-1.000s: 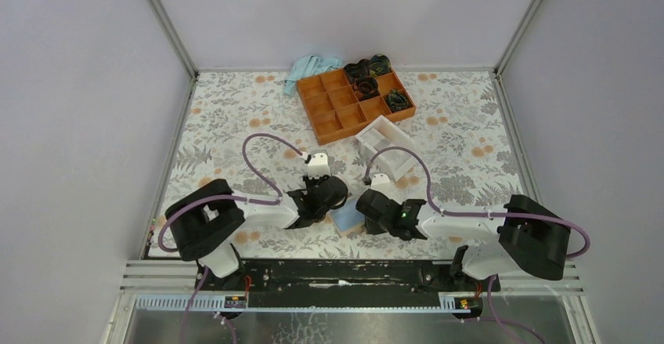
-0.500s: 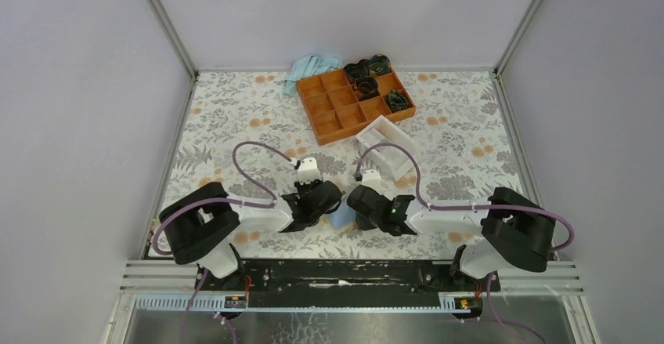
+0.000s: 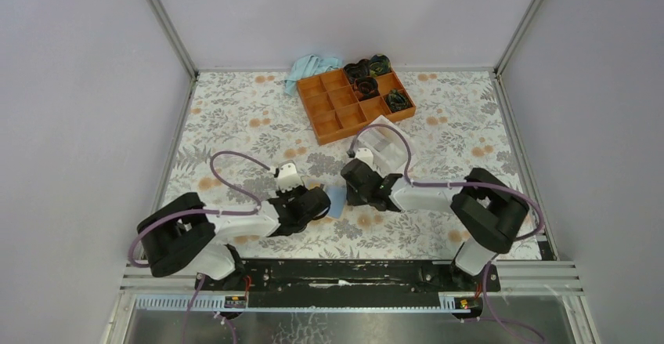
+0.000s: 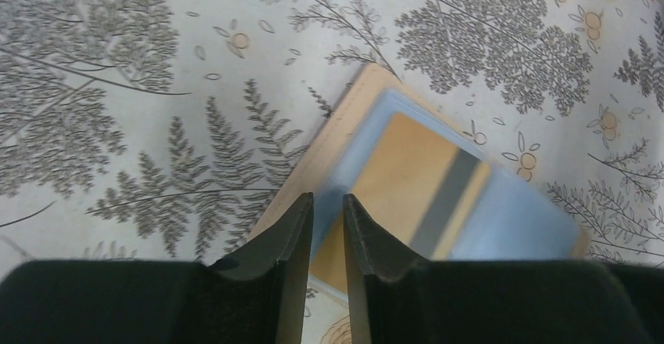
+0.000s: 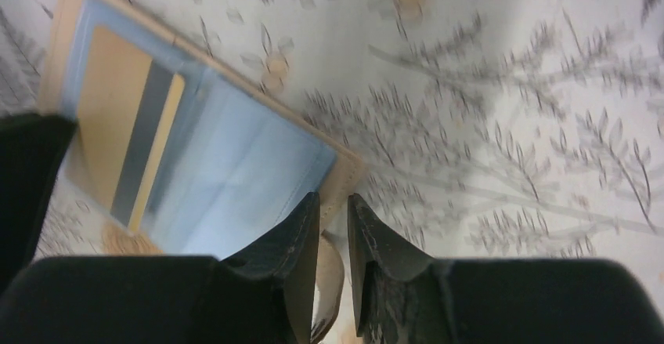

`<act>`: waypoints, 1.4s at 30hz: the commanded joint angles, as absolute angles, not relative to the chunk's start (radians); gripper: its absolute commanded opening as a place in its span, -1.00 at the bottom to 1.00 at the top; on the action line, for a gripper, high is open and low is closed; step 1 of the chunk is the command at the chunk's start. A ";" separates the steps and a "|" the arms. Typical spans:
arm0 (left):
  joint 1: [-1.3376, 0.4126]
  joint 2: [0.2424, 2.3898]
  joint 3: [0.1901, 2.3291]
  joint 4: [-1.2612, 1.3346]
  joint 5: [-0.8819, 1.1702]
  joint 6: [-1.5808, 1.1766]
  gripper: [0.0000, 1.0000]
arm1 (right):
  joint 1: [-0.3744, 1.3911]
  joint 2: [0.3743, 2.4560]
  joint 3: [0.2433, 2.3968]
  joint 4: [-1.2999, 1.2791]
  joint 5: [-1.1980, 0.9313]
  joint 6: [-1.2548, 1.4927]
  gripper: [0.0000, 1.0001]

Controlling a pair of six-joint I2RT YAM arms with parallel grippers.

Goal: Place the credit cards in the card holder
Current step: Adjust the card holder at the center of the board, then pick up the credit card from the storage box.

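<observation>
Card holder [image 3: 336,201], centre of the top view, to be held spread: with left gripper [image 4: 327,199] and right gripper [image 5: 333,197] clamped on opposite edges, pull evenly, gently.

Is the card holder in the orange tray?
No, the card holder lies on the floral cloth, well short of the orange tray.

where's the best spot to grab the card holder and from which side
Pinch the card holder by its bare tan border at a corner, coming edge-on from outside. It is spread open and thin, and blue sleeves and a striped card cover its middle.
</observation>
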State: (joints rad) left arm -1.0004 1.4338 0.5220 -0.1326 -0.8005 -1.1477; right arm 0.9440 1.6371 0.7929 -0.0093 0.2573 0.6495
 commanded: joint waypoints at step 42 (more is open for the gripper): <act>-1.007 0.985 0.506 -0.040 -0.798 -0.933 1.00 | 0.572 1.601 1.340 -0.380 0.170 0.084 0.59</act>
State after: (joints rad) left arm -1.0054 0.9749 0.4763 -0.1013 -0.8005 -0.9714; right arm 0.6216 1.5898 1.2823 -0.3489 0.2169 0.1810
